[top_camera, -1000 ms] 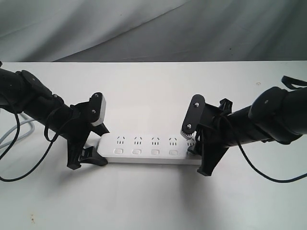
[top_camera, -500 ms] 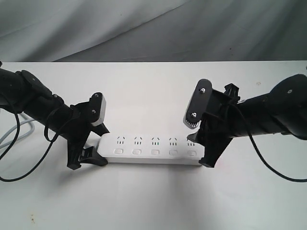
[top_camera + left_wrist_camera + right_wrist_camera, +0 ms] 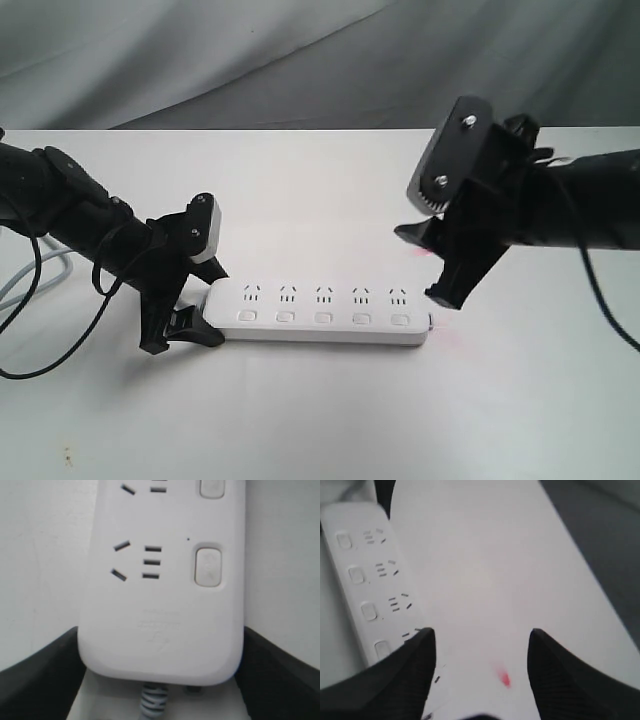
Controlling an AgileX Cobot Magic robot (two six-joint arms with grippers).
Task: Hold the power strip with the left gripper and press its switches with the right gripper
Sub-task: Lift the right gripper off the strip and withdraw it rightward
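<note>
Left pincer [image 3: 212, 298] was clamped across the cord end of the power strip [image 3: 320, 312], which lay flat on the white desk [image 3: 320, 430]. Above the desk, just past the strip's other end, the right pincer [image 3: 438, 250] hung with fingers apart and empty. Withdrawing looked to be the step in hand; the next move called for drawing the right pincer further away from the switches [image 3: 322, 318]. Nothing blocked them. The grey cord [image 3: 152, 702] ran out between the left fingers.

White surface [image 3: 320, 430], matte and level. Lying flat on it is a white strip [image 3: 320, 312], long axis running across the exterior view, with sockets and five switches [image 3: 323, 318] facing up. The strip's grey cord [image 3: 45, 270] trails over the surface at the far left. A faint red glow [image 3: 447, 340] tints the surface just beside the strip's right end.
</note>
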